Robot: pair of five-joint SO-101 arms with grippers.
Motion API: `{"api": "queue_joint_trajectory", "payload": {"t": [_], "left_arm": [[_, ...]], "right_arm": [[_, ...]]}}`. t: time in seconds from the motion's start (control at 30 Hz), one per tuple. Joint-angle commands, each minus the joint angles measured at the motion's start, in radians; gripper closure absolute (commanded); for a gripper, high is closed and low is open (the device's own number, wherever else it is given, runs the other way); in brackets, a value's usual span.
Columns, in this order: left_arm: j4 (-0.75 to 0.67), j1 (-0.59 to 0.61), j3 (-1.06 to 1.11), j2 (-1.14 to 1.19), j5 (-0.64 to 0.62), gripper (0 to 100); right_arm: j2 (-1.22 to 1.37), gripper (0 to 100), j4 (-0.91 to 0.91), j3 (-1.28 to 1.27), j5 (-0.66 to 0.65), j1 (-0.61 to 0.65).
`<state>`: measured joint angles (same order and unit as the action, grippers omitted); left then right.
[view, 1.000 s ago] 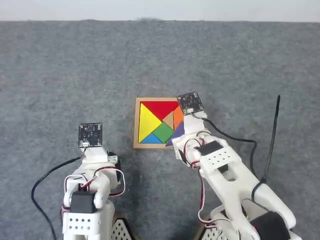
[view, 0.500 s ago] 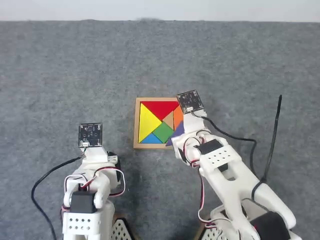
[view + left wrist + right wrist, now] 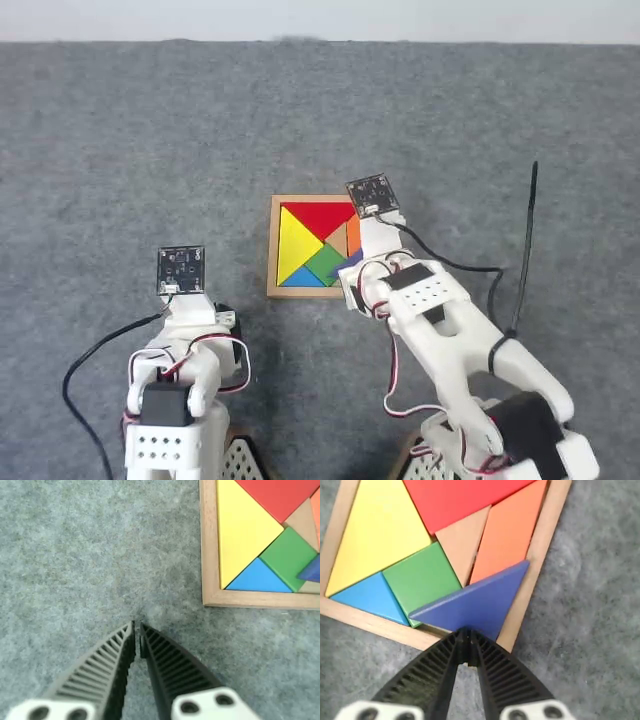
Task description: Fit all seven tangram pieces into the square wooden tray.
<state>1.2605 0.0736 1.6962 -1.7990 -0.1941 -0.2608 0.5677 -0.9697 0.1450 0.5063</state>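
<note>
We see the right gripper (image 3: 467, 637) shut against the edge of the dark blue triangle (image 3: 475, 605), which lies over the corner rim of the wooden tray (image 3: 541, 545). The left gripper (image 3: 137, 630) is closed on nothing, apart from the tray.

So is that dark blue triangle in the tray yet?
Not in. The blue triangle lies across the green square and the rim of the tray, with the right gripper shut against its edge.

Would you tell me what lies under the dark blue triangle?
The dark blue triangle overlaps a corner of the green square and the rim of the wooden tray. The tray floor beneath it is mostly covered and cannot be judged.
</note>
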Motion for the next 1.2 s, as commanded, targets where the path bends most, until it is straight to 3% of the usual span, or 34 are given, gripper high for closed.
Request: {"api": "queue_joint_trajectory", "payload": {"t": [0.0, 0.33, 0.77, 1.17], "left_arm": [[0.002, 0.006, -0.013, -0.02, 0.011, 99], [0.002, 0.006, -0.013, -0.02, 0.011, 99], [0.002, 0.006, -0.013, -0.02, 0.011, 99], [0.002, 0.006, -0.013, -0.02, 0.011, 99]], "right_arm": [[-0.015, 99.2, 0.008, 0.061, 0.012, -0.01], [-0.298, 99.2, 0.012, 0.044, 0.006, 0.007], [0.148, 99.2, -0.05, 0.209, -0.061, 0.073], [0.082, 99.2, -0.05, 0.161, -0.066, 0.071]]}}
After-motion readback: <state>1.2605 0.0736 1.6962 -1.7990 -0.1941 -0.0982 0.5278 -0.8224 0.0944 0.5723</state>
